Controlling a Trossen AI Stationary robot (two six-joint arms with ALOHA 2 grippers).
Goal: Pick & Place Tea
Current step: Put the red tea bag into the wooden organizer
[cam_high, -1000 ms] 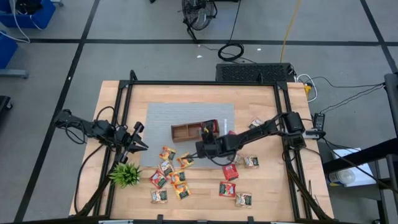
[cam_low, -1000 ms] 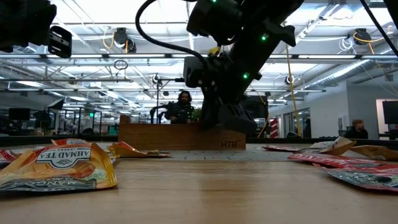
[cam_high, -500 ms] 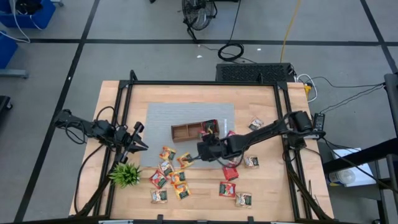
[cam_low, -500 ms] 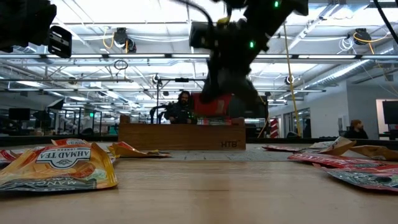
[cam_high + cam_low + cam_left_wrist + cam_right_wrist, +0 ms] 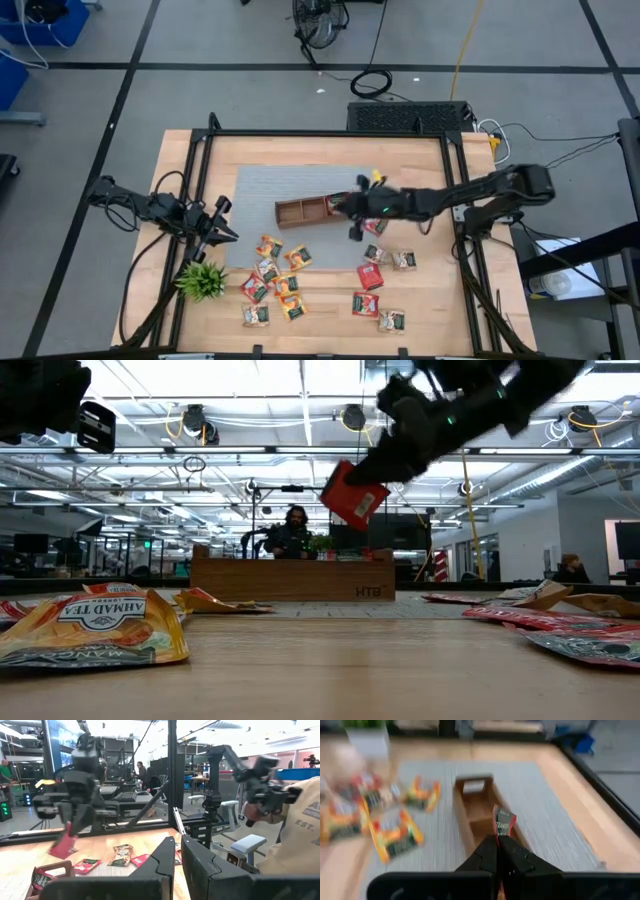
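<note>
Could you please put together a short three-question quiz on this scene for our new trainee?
1. True or false: the right hand holds a red tea sachet in the air above the wooden tray.
2. Which thing stands nearest the left hand? A) the green plant B) the wooden tray C) the grey mat
3. Fill in: the left hand is ____ and holds nothing.

Key
1. True: its fingers are shut on the sachet, well clear of the tray.
2. A: the plant stands just in front of that hand at the table's left edge.
3. Shut.
</note>
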